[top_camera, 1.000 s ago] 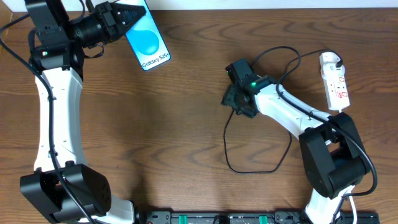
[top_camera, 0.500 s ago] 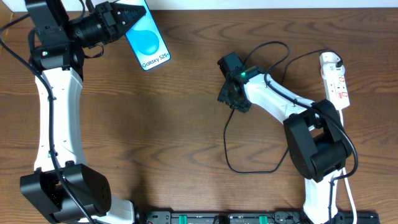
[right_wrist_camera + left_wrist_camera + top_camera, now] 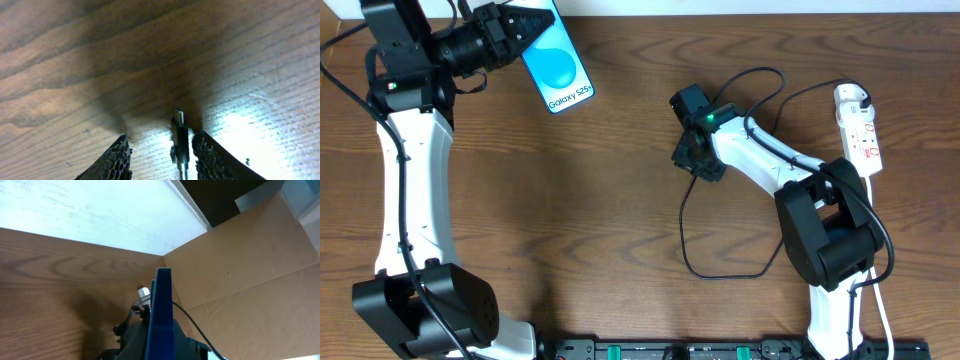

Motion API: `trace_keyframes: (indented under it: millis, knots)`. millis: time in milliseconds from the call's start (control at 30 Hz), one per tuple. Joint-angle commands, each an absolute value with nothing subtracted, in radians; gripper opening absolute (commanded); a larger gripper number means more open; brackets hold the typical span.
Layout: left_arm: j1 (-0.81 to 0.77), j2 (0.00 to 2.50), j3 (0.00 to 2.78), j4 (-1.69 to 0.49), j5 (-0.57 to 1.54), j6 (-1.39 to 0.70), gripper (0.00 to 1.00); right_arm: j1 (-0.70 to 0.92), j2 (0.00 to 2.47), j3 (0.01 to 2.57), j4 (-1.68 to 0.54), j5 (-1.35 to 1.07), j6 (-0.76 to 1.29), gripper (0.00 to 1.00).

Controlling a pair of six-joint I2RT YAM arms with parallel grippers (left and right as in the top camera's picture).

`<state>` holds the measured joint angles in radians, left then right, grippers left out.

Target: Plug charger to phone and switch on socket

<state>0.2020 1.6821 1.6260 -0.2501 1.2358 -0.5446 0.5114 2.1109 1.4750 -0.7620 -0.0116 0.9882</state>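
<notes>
The phone point(image 3: 558, 68) is held pinched in the left gripper point(image 3: 532, 30), far left over the table point(image 3: 590, 230). The charger plug tip point(image 3: 180, 131) is seen lying untouched between the spread jaws of the right gripper point(image 3: 161, 150). Grasping is judged in hand; a pinch, then a lift toward the phone, is called for.

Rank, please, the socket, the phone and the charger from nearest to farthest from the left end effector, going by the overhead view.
1. phone: held in the left end effector, top left.
2. charger: in the middle, slightly right of centre.
3. socket: far right, near the top.
</notes>
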Motion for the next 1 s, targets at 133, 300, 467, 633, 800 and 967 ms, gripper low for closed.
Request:
trace_keyframes:
  millis: [133, 300, 467, 633, 800, 967]
  knots:
    - [0.207, 1.682, 1.636, -0.241, 1.272, -0.531, 0.08, 0.538, 2.178, 1.446, -0.778, -0.044, 1.017, 0.23]
    - [0.207, 1.682, 1.636, -0.241, 1.271, -0.531, 0.07, 0.537, 2.178, 1.446, -0.777, -0.043, 1.022, 0.07]
    - [0.207, 1.682, 1.636, -0.241, 1.272, -0.531, 0.07, 0.536, 2.178, 1.446, -0.776, -0.019, 1.024, 0.05]
    - [0.207, 1.682, 1.636, -0.241, 1.272, -0.531, 0.07, 0.536, 2.178, 1.446, -0.771, 0.002, 1.024, 0.01]
    - [0.207, 1.682, 1.636, -0.241, 1.272, -0.531, 0.07, 0.532, 2.178, 1.446, -0.728, -0.007, 0.958, 0.01]
    - [0.207, 1.682, 1.636, -0.241, 1.285, -0.532, 0.08, 0.489, 2.178, 1.446, -0.537, -0.343, 0.698, 0.01]
